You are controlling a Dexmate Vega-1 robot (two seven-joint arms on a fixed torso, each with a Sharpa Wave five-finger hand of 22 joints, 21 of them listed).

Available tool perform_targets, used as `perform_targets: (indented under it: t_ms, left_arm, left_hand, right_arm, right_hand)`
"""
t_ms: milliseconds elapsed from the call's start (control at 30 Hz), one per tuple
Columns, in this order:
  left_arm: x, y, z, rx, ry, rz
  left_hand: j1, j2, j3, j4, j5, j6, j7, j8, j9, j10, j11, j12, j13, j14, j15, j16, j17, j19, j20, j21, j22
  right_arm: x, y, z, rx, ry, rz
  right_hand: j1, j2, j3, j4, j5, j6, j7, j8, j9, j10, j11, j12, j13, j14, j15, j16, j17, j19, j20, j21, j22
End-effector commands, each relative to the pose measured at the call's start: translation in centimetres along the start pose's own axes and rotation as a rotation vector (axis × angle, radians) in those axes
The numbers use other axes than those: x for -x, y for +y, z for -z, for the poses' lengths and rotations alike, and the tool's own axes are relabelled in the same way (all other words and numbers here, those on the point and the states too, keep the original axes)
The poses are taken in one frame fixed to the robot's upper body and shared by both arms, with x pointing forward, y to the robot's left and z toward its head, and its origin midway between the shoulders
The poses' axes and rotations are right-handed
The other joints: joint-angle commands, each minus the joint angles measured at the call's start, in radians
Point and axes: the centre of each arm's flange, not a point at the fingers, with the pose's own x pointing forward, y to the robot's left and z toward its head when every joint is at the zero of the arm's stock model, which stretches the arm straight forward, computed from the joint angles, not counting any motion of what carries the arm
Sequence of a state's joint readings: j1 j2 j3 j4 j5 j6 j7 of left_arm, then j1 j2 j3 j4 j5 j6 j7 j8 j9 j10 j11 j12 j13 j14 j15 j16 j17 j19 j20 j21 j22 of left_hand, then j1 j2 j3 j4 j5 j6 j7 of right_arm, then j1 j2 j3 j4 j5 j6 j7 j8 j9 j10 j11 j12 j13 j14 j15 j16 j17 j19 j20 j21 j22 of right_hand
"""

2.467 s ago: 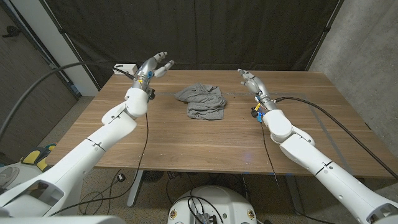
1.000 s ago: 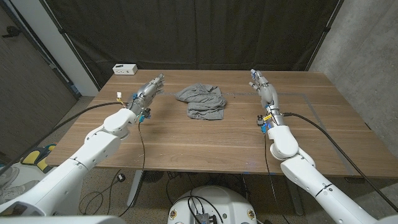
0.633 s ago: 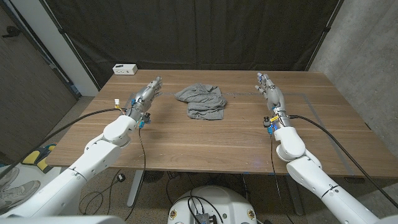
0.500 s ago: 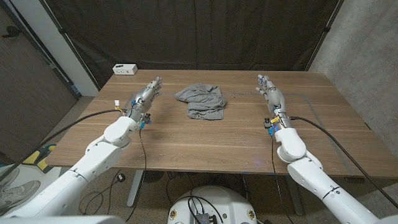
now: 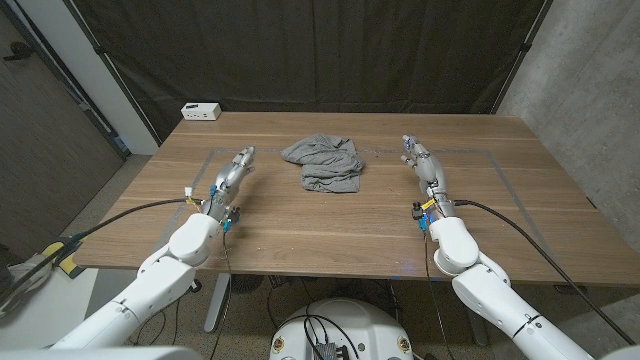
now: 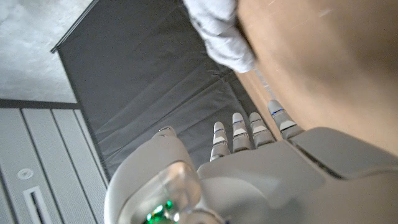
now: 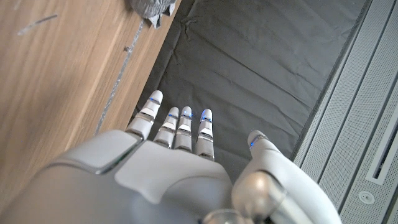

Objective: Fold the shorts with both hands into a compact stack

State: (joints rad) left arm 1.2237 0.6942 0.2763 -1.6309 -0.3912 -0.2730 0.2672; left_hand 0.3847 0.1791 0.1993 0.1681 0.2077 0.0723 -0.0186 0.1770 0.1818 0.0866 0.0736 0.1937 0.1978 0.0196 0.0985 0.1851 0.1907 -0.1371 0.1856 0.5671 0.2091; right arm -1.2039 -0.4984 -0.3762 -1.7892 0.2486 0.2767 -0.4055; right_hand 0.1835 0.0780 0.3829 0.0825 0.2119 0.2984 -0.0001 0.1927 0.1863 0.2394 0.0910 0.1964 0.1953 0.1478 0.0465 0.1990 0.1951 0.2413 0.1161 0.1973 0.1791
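The left hand (image 5: 236, 166) holds nothing, fingers straight and apart, over the table (image 5: 330, 220) left of the shorts (image 5: 325, 161). The right hand (image 5: 417, 158) is likewise released, fingers extended, to their right. The grey shorts lie crumpled at the table's far middle, clear of both hands, their long axis unclear. A white box (image 5: 201, 111) sits at the far-left corner.

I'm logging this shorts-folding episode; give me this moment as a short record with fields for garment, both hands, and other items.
garment: grey shorts, bunched in a heap at the middle of the wooden table, not a neat stack
left hand: left of the shorts, apart from them, holds nothing
right hand: right of the shorts, apart from them, holds nothing
other: small white box at the far left corner
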Motion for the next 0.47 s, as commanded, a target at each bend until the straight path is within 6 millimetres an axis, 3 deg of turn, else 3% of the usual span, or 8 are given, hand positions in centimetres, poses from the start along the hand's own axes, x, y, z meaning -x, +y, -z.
perform_targets:
  t_ms: [33, 133, 200, 367, 467]
  left_arm:
    - [7.2, 0.9, 8.0, -0.031, 0.254, -0.131]
    - [8.2, 1.6, 7.6, -0.043, 0.250, -0.178]
    - [8.5, 2.0, 7.4, -0.053, 0.259, -0.195]
    - [9.0, 1.7, 8.0, -0.052, 0.290, -0.199]
    - [8.4, 0.8, 8.7, -0.051, 0.325, -0.180]
  left_hand:
    - [-0.018, 0.005, 0.014, 0.000, 0.005, -0.026, 0.011, -0.002, 0.000, -0.022, 0.014, -0.003, 0.002, -0.020, 0.016, 0.000, 0.001, -0.020, 0.011, -0.006, 0.004]
    - [-0.022, 0.006, 0.017, 0.001, 0.006, -0.039, 0.010, -0.004, 0.001, -0.028, 0.017, -0.003, 0.002, -0.026, 0.017, 0.000, 0.001, -0.027, 0.013, -0.008, 0.004]
    - [-0.023, 0.006, 0.017, 0.001, 0.006, -0.038, 0.008, -0.003, 0.001, -0.028, 0.016, -0.002, 0.002, -0.026, 0.016, 0.001, 0.001, -0.026, 0.012, -0.008, 0.004]
    - [-0.028, 0.005, 0.020, 0.002, 0.007, -0.041, 0.007, -0.002, 0.001, -0.030, 0.016, 0.000, 0.002, -0.027, 0.015, 0.002, 0.001, -0.029, 0.011, -0.009, 0.005]
    - [-0.033, 0.004, 0.022, 0.003, 0.007, -0.041, 0.002, 0.001, 0.001, -0.029, 0.013, 0.002, 0.003, -0.026, 0.012, 0.004, 0.001, -0.027, 0.008, -0.008, 0.005]
  right_arm:
    - [-4.0, 3.2, 1.1, -0.034, -0.016, -0.094]
    - [-5.8, 3.7, 1.0, -0.059, -0.039, -0.126]
    - [-6.0, 3.8, 0.9, -0.074, -0.063, -0.122]
    - [-5.3, 3.1, 1.6, -0.083, -0.080, -0.089]
    - [-4.0, 1.5, 1.8, -0.066, -0.072, -0.031]
  right_hand:
    - [0.009, 0.009, 0.004, -0.006, 0.004, -0.013, 0.000, -0.005, 0.001, -0.009, 0.001, 0.001, 0.003, 0.001, 0.002, -0.004, -0.001, -0.003, -0.003, 0.004, 0.003]
    - [0.010, 0.009, 0.004, -0.007, 0.004, -0.018, 0.000, -0.007, 0.001, -0.012, 0.002, 0.000, 0.003, 0.002, 0.001, -0.004, -0.001, -0.003, -0.004, 0.004, 0.003]
    - [0.009, 0.009, 0.004, -0.007, 0.004, -0.024, -0.001, -0.009, 0.001, -0.014, 0.003, -0.001, 0.003, 0.001, 0.001, -0.004, -0.001, -0.004, -0.004, 0.004, 0.003]
    - [0.008, 0.010, 0.003, -0.007, 0.004, -0.026, -0.001, -0.008, 0.001, -0.016, 0.003, -0.001, 0.003, 0.004, 0.000, -0.002, -0.001, -0.004, -0.002, 0.004, 0.003]
    - [0.007, 0.010, 0.003, -0.007, 0.004, -0.026, -0.001, -0.008, 0.001, -0.016, 0.005, -0.001, 0.003, 0.004, 0.000, -0.002, -0.001, -0.004, -0.003, 0.004, 0.003]
